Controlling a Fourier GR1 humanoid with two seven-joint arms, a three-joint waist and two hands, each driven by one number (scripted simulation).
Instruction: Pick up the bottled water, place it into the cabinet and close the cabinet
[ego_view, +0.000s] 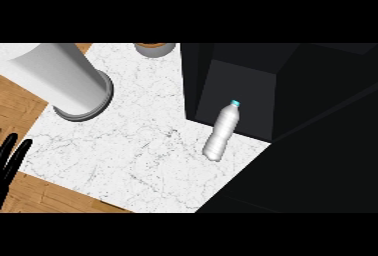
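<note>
- The bottled water (221, 132) stands upright on the white marble surface (133, 150), near its right edge and just beside the black cabinet (310, 100). Its teal cap (235, 103) shows against the dark front, so it is not yet inside.
- Being this close to the cabinet keeps the carry short, which likely explains the spot.
- The left robot hand (9, 147) shows only as straight black fingers at the view's left edge. It is released and resting, well apart from the bottle, holding nothing.
- The right robot hand is out of view, so the pick-up has probably not begun.
- The cabinet's dark faces run together, so open or closed cannot be told.
- A large grey cylinder (63, 75) and a brown-topped vessel (155, 49) sit at the far side, clear of the likely path.
</note>
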